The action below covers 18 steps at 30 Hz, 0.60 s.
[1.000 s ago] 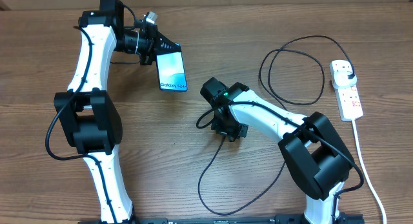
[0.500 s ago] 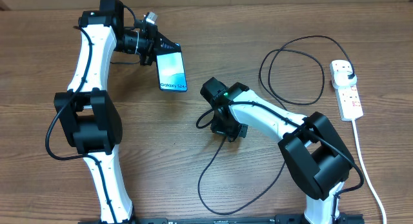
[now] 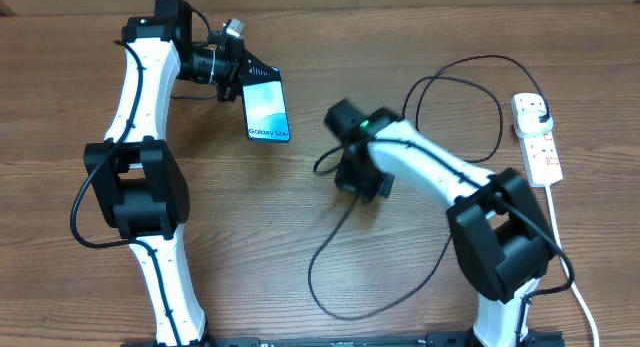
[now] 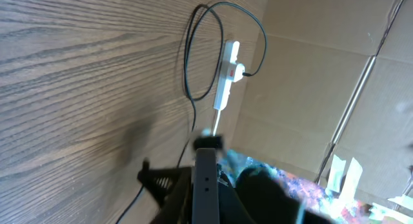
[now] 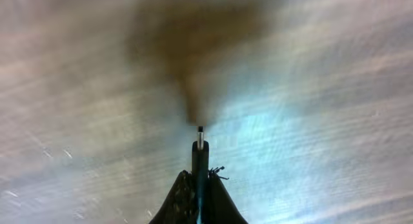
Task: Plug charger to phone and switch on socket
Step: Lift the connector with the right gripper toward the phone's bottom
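Charger [image 5: 200, 148]: connector tip pinched in the closed right gripper [image 5: 199, 175], over the table [image 3: 240, 237], near but apart from the phone [image 3: 268, 107] clamped in the closed left gripper [image 3: 250, 75]; risk: thin tip twists or slips in the pinch, missing the phone's port.

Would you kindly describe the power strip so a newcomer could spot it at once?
On the wooden table, look to the far right edge. The socket lies there: a narrow white strip with a white plug in its far outlet. Red-marked switches and a thick white cord set it apart from the thin black charger looped beside it.
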Each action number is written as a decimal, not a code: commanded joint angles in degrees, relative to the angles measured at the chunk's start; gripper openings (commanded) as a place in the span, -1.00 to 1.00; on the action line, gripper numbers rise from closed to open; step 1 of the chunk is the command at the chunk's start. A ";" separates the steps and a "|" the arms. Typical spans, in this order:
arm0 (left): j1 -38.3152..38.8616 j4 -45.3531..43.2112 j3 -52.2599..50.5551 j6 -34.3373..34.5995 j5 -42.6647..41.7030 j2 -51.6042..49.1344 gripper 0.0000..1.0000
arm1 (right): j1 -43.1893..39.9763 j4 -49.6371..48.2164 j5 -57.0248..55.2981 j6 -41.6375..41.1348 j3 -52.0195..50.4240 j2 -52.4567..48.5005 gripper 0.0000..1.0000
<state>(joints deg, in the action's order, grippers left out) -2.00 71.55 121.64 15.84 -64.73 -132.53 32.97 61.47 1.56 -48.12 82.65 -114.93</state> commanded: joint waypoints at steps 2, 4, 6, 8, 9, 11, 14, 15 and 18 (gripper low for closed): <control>-0.33 -0.48 1.25 -0.83 -4.37 -0.07 -0.91 | -6.47 -3.39 12.83 7.58 2.99 3.80 -0.92; -0.26 -1.18 1.25 -0.24 -4.87 -0.07 -0.91 | -8.98 -5.86 19.96 10.67 2.99 5.07 -0.92; -0.17 -2.27 1.25 0.15 -6.36 -0.04 -0.91 | -11.21 -8.46 27.45 14.12 2.99 5.99 -0.92; -0.11 -3.69 1.25 1.68 -7.45 -0.07 -0.91 | -12.83 -10.93 34.56 17.59 2.99 6.45 -0.92; -0.04 -4.70 1.25 3.15 -7.91 -0.07 -0.91 | -13.66 -12.55 39.06 19.61 2.99 6.60 -0.92; 0.17 -6.91 1.25 5.03 -8.90 -0.07 -0.91 | -14.78 -15.56 46.56 22.27 2.99 6.62 -0.92; 0.55 -10.32 1.25 8.61 -9.90 -0.07 -0.91 | -15.54 -19.87 55.23 24.96 2.99 6.62 -0.92; 0.70 -11.85 1.25 9.79 -10.36 -0.07 -0.91 | -15.58 -21.05 57.13 25.75 2.99 6.62 -0.92; 0.98 -16.68 1.25 14.53 -10.58 -0.07 -0.91 | -15.58 -23.58 60.48 26.16 2.99 6.62 -0.92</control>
<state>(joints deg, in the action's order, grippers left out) -1.67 57.58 121.64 23.27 -71.18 -132.53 17.39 39.31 51.09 -26.06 84.12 -110.19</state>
